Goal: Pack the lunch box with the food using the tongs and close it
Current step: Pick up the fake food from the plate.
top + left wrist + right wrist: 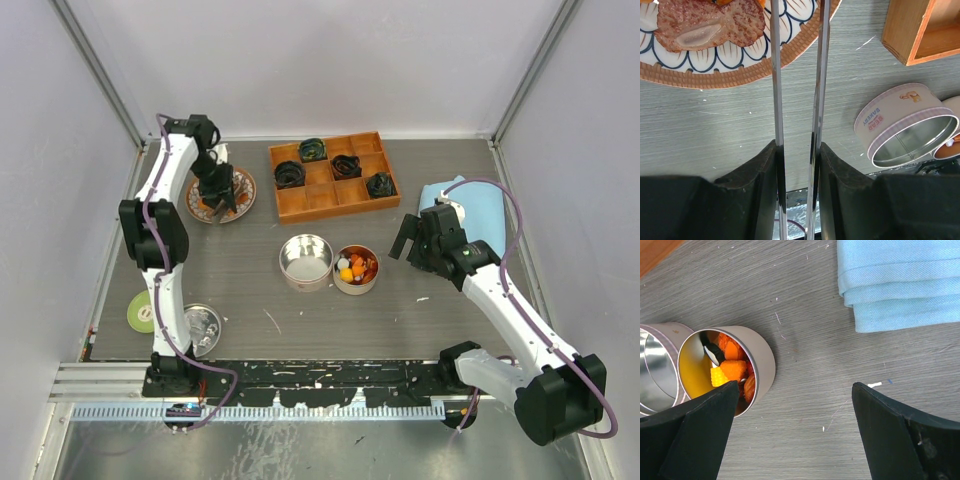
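My left gripper (pixel 797 144) is shut on the tongs (pixel 775 75); their two thin silver arms run up between the fingers, and their tips are cut off at the top of the left wrist view. They reach over a patterned plate (pixel 740 72) at the back left that holds a brown meat slice (pixel 710 22) and orange bits (pixel 722 2). In the top view that gripper (pixel 215 190) hangs over the plate (pixel 243 195). One round lunch box tin (pixel 356 268) holds orange, red and yellow food (pixel 732 367). An empty tin (pixel 305 260) touches its left side. My right gripper (pixel 795 385) stands open, right of the filled tin (pixel 762 365).
A wooden compartment tray (pixel 334 176) with dark coiled lumps sits at the back. A folded blue cloth (pixel 900 285) lies at the right. A silver lid (pixel 201 328) and a green disc (pixel 140 312) lie at the near left by the left arm's base.
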Motion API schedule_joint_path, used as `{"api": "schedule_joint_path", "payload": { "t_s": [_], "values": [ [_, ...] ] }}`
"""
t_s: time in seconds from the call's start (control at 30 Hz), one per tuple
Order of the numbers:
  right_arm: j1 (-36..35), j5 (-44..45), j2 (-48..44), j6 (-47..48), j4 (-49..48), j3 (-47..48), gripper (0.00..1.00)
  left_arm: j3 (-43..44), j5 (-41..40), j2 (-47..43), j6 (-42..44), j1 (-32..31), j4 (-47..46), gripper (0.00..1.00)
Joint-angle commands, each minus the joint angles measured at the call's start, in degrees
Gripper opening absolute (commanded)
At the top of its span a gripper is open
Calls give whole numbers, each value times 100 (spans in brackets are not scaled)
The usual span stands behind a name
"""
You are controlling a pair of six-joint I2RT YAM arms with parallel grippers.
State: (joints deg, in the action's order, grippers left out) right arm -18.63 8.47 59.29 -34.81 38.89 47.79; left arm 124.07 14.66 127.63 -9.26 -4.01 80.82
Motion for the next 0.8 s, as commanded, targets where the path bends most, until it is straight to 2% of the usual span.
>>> {"api": "schedule_joint_path", "payload": {
  "t_s": [0.0, 0.23, 0.5, 0.77],
  "values": [
    [26, 50, -10, 19, -145, 178, 100, 262, 250, -178, 168, 58, 220, 36],
    [21, 80, -42, 26, -129, 147, 100, 289, 286, -5, 161, 65, 277, 37],
    [21, 86, -39, 17, -128, 152, 100, 238, 331, -269, 69, 67, 155, 25],
    [21, 71, -60, 9, -128, 157, 100, 61, 323, -722, -189, 67, -169, 20]
  ]
}}
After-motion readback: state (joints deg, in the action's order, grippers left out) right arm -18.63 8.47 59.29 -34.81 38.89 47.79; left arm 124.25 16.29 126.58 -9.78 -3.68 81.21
